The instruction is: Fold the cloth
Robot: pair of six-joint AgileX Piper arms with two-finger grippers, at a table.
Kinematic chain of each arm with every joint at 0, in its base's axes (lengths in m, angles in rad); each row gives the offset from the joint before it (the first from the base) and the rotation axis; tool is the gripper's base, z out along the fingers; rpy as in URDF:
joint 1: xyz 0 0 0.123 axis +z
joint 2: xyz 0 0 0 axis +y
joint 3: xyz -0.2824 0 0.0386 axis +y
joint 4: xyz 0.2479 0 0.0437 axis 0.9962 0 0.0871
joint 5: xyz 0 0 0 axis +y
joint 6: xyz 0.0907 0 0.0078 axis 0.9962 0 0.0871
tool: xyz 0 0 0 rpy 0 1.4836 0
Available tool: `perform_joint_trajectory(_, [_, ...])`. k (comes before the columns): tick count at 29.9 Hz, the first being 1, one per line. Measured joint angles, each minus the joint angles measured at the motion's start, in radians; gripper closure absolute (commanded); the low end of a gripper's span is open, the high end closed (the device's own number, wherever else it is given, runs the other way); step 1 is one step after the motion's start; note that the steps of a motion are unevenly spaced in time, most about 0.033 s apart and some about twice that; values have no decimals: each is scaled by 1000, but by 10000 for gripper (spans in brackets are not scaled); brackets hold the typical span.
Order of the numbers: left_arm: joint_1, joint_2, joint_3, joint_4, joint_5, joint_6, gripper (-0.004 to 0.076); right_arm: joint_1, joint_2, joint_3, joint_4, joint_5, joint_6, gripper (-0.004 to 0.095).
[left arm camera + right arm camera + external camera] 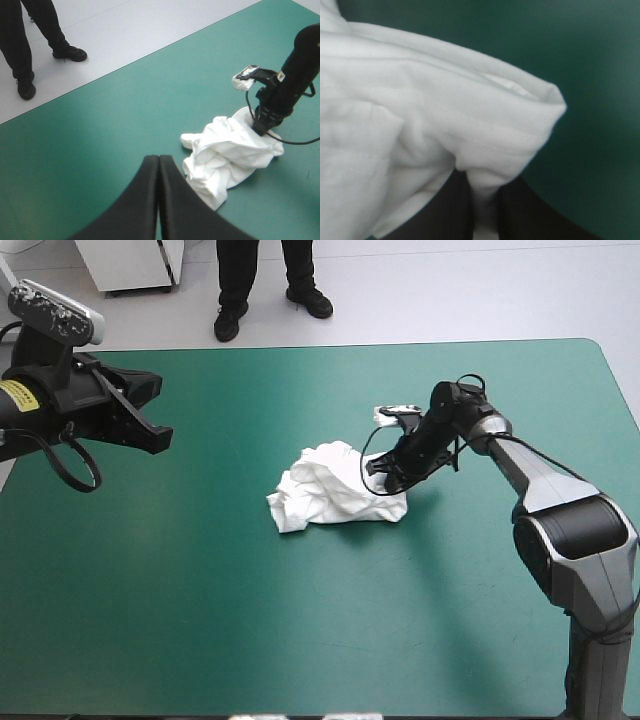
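Plainly, the task is judged to be at its opening step. The T-shirt [330, 495] is seen as a crumpled heap near the middle of the teal-green table [200, 620], not yet spread flat.

The right gripper [385, 475] is found down at the heap's right side. In its own wrist view a fold of white fabric is pinched between its black fingers [530, 217], which are all but closed on it. The left gripper [158, 159] is held raised over the table's left part, well apart from the heap. Its tips are pressed together in one pointed arch, and nothing is gripped by it.

A lift of the pinched fold is probably called for next, so that the fabric can be shaken loose and an edge or corner exposed. Before a second hold can be taken, the left gripper would have to be opened and brought across to the heap. Only a thin fold appears to be held, so a slip during any pull should be guarded against.
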Motion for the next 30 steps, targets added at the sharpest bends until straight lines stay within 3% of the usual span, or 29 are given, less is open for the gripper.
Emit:
perform_joint_trajectory(8, [0, 0, 0, -16, 0, 0, 734, -166, -111, 132, -180, 20, 31, 908])
perform_joint_trajectory(15, [0, 0, 0, -40, 0, 1, 734, -386, -284, 390, -266, -47, 32, 908])
perform_joint_trajectory(25, [0, 0, 0, -88, 0, 4, 734, -711, -504, 646, -309, -171, 32, 908])
perform_joint_trajectory(30, [-33, 0, 0, -93, 0, 12, 734, -753, -517, 667, -317, -185, 32, 908])
